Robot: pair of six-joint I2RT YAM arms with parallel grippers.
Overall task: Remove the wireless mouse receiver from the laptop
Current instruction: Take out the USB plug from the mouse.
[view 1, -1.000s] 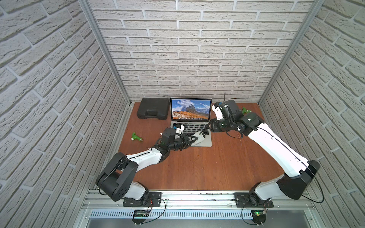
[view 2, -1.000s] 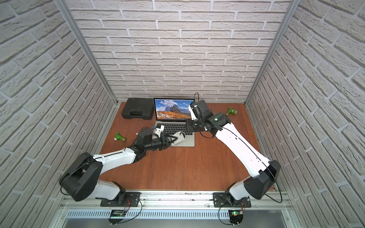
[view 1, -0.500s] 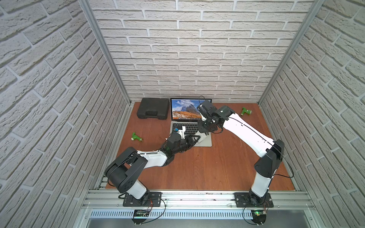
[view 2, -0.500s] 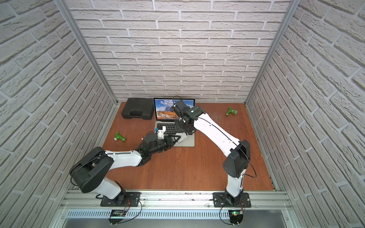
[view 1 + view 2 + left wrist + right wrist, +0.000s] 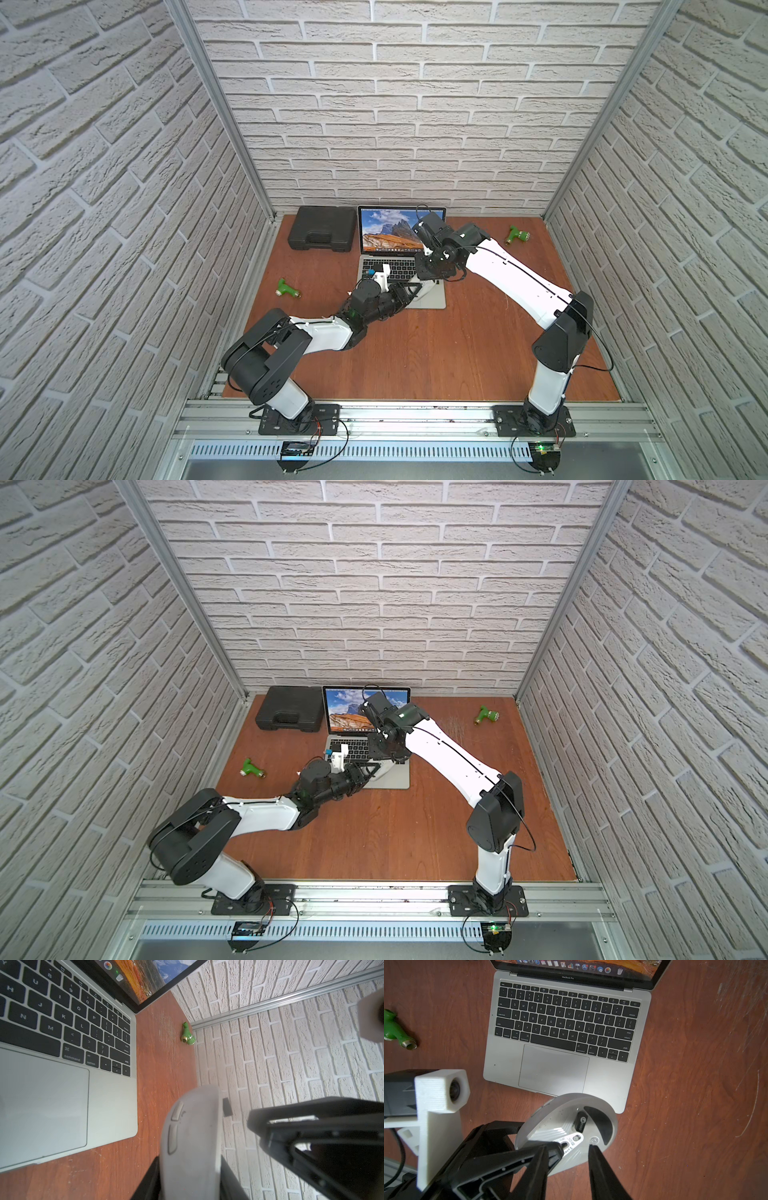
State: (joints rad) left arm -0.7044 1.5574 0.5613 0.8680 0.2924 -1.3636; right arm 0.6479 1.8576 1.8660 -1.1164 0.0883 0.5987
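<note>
Two robot arms meet over a silver laptop on a wooden table. I judge the removal itself done: the wireless mouse receiver, a tiny black nub, is not in the laptop. It stands in a slot on the underside of a light grey mouse. I see no nub along the laptop edges that show. What is left, if anything, looks like closing the right gripper at the receiver.

The left gripper pinches the mouse between its top and its underside. It holds the mouse tipped underside up, above the laptop's front corner on the right arm's side. The right gripper hovers just short of the receiver, its two fingers partly spread with nothing between them.

Containers: the mouse's slot holds the receiver, which pokes partway out. A black moulded case lies shut beside the laptop's screen; I cannot tell what is inside it.
</note>
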